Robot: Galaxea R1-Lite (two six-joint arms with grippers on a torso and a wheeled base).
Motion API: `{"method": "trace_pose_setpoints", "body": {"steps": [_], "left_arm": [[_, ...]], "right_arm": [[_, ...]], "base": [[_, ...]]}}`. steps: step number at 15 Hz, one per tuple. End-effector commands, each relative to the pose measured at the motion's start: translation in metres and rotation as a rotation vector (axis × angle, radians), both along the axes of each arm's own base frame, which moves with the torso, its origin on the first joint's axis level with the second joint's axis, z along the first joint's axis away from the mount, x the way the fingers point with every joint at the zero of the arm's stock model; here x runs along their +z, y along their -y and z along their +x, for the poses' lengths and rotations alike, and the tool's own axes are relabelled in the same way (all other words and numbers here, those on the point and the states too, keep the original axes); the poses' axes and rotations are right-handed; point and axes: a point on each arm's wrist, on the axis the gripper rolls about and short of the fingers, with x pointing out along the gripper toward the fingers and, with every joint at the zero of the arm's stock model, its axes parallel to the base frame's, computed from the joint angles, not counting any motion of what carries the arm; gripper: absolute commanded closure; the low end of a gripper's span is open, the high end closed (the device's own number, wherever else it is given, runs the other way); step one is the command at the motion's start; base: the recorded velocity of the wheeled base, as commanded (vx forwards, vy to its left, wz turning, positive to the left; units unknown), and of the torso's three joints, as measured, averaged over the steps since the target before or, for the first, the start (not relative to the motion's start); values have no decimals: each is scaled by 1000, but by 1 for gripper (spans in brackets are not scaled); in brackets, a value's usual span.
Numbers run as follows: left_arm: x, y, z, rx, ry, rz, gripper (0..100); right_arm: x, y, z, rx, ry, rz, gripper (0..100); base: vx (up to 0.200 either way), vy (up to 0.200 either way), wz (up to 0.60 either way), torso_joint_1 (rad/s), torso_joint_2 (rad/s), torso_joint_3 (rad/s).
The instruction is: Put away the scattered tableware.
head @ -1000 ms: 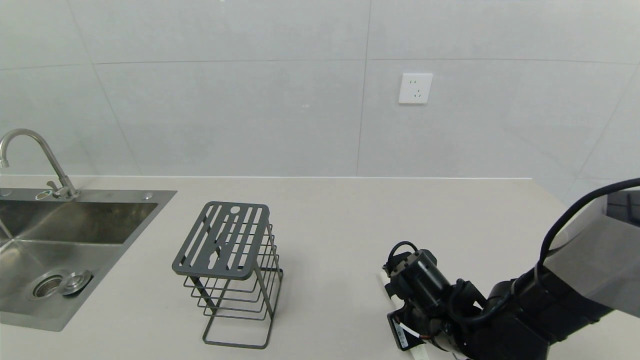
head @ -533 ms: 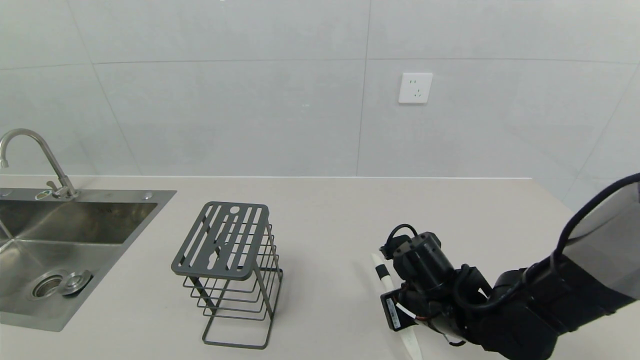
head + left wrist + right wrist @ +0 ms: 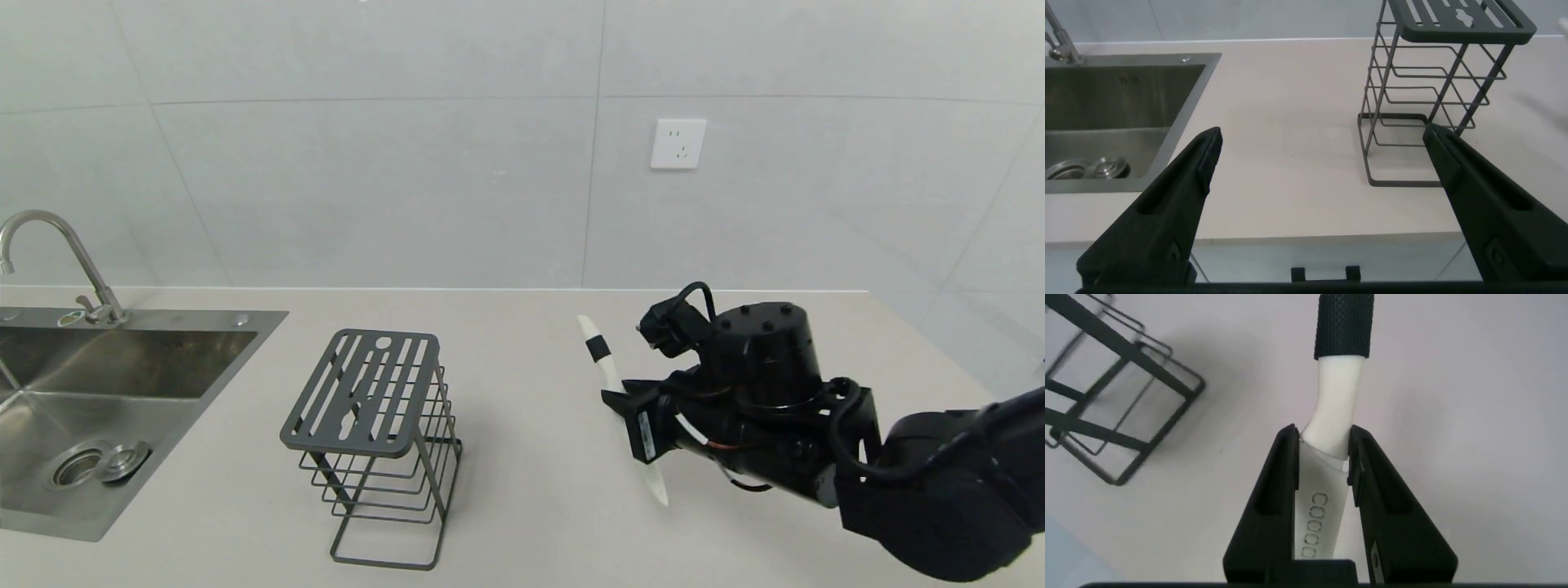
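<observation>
Progress partial: white utensil point(image 3: 606, 371) grasped in clenched right hand point(image 3: 622, 406) above desk point(image 3: 522, 343), right of centre; stowing in wire rack point(image 3: 367, 408), lower left, not yet done. Left hand point(image 3: 1323, 188) released.

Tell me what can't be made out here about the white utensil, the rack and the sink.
- The white utensil: in the head view its middle is hidden by the right pincer. In the right wrist view its banded end is cut off by the picture edge.
- The rack: mostly cut off by the edge in the right wrist view.
- The sink: cut off by the head view's edge.
</observation>
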Motion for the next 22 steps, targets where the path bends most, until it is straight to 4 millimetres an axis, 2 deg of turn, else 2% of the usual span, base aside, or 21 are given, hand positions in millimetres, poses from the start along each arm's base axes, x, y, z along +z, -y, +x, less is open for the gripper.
{"method": "trace_pose_setpoints", "body": {"steps": [1, 3, 4, 5, 7, 9, 13, 16, 17, 18, 19, 22], "left_arm": [[0, 0, 0, 0, -1, 0, 0], [0, 0, 0, -4, -1, 0, 0], [0, 0, 0, -4, -1, 0, 0], [0, 0, 0, -4, -1, 0, 0], [0, 0, 0, -4, -1, 0, 0], [0, 0, 0, -4, -1, 1, 0], [0, 0, 0, -3, 0, -3, 0], [1, 1, 0, -32, 8, 23, 0], [9, 2, 0, -61, 98, 79, 0], [28, 2, -4, -63, 287, 115, 0], [38, 3, -7, -89, 392, 132, 0], [48, 4, -13, -184, 490, 30, 0]], "right_arm": [[21, 19, 1, 79, 101, 4, 100], [22, 32, -3, 258, 170, -64, 100], [22, 33, -3, 268, 176, -68, 100], [19, 40, -6, 422, 245, -131, 100], [20, 46, -8, 600, 358, -191, 100], [24, 44, -8, 642, 390, -178, 100], [27, 43, -39, 721, 422, -178, 100], [37, 45, -44, 717, 471, -164, 100], [39, 46, -44, 710, 479, -160, 100], [39, 48, -46, 709, 476, -161, 100], [38, 48, -47, 711, 474, -161, 100], [40, 45, -49, 732, 487, -150, 100]], "base": [[0, 0, 0, 0, 0, 0], [0, 0, 0, 0, 0, 0], [0, 0, 0, 0, 0, 0], [0, 0, 0, 0, 0, 0], [0, 0, 0, 0, 0, 0], [0, 0, 0, 0, 0, 0], [0, 0, 0, 0, 0, 0], [0, 0, 0, 0, 0, 0], [0, 0, 0, 0, 0, 0], [0, 0, 0, 0, 0, 0], [0, 0, 0, 0, 0, 0], [0, 0, 0, 0, 0, 0]]}}
